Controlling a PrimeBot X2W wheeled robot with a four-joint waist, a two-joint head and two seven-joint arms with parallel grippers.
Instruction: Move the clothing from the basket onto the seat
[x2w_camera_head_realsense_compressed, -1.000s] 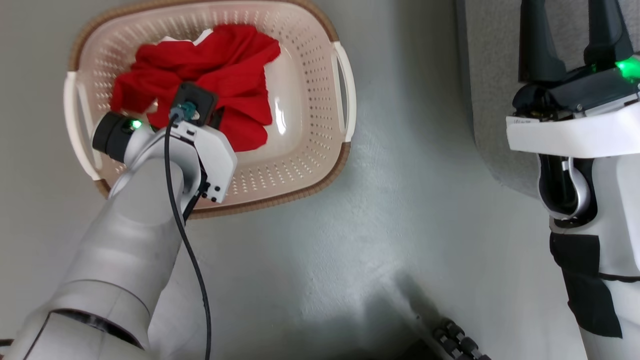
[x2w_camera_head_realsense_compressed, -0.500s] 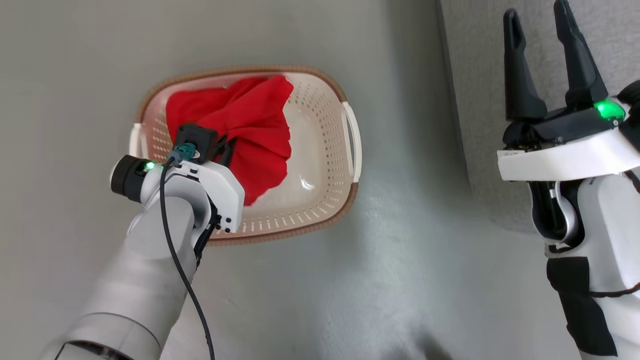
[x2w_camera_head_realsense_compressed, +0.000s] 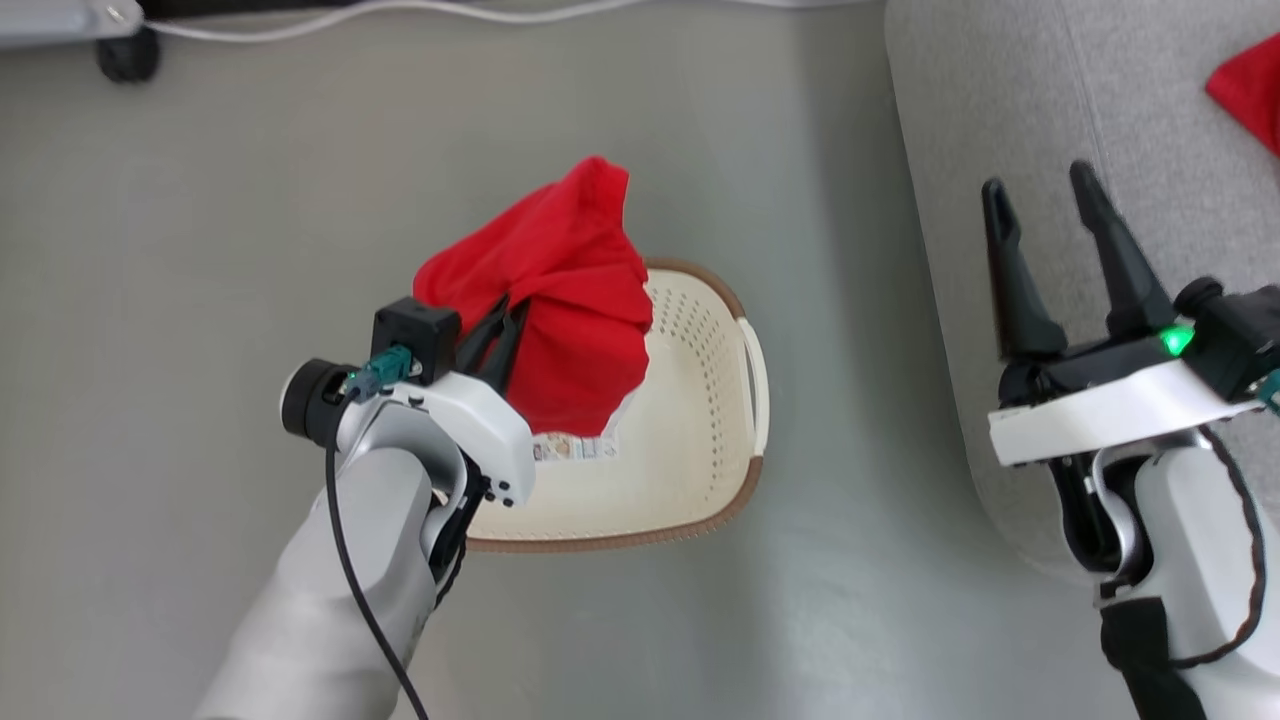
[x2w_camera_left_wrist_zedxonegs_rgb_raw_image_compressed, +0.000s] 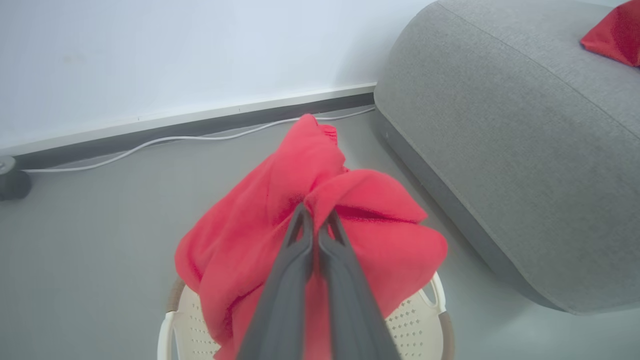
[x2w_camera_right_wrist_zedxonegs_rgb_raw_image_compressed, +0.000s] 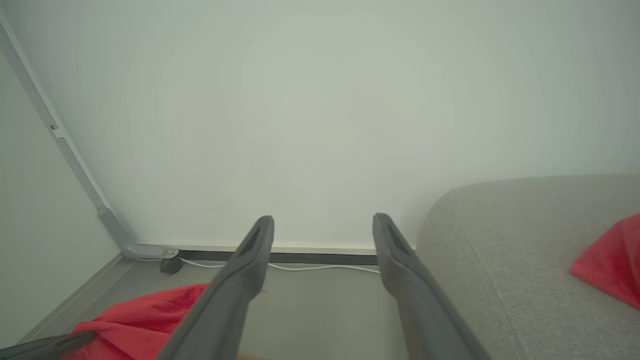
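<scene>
Printed label (x2w_camera_head_realsense_compressed: 575, 447) on the basket (x2w_camera_head_realsense_compressed: 695, 440) floor, text illegible.

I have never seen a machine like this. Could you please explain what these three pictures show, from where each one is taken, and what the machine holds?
This is a robot with two arms; each ends in a gripper with two long dark fingers. One picture looks down from a camera on its head. The other two come from cameras on its wrists, looking along the fingers. The left gripper is shut on a red garment, held up over a cream laundry basket that stands on the grey floor. The right gripper is open and holds nothing. To the right is a grey sofa, where a second red garment lies.
</scene>
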